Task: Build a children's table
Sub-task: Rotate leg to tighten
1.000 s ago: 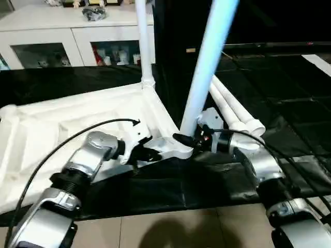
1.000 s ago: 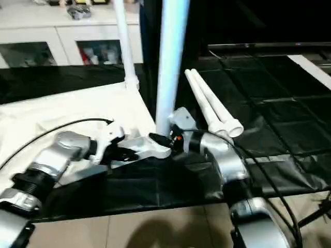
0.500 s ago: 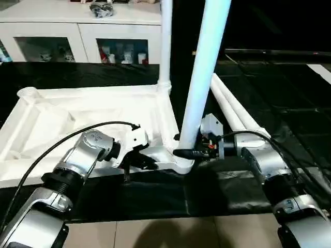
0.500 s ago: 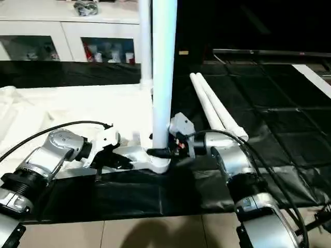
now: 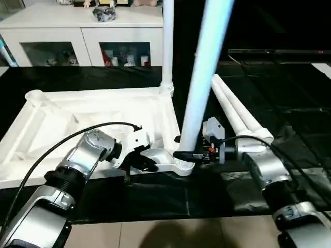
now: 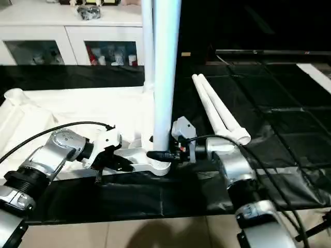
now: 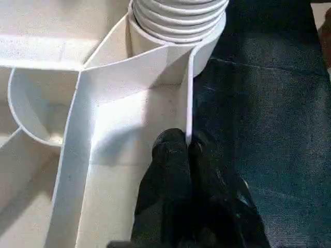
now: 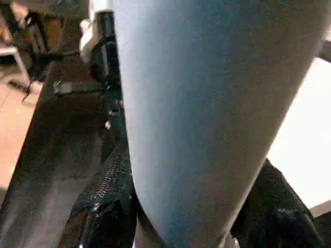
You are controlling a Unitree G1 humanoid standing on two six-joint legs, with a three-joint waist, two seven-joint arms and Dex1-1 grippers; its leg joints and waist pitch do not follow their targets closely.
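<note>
Right gripper (image 5: 182, 154) clamps the upright leg (image 5: 202, 82) in the corner socket (image 5: 182, 166); left gripper (image 7: 185, 150), at its 9 o'clock, pinches the tabletop rim (image 7: 189, 88).

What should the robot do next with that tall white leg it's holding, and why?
Probably keep twisting the leg down into the corner socket. The right pincer grips its base, threads still show above the socket, and the left pincer pinches the tabletop's rim to steady it.

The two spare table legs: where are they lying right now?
In the left eye view the two spare legs lie side by side on the black sheet, right of the upturned tabletop, just beyond the right gripper.
</note>
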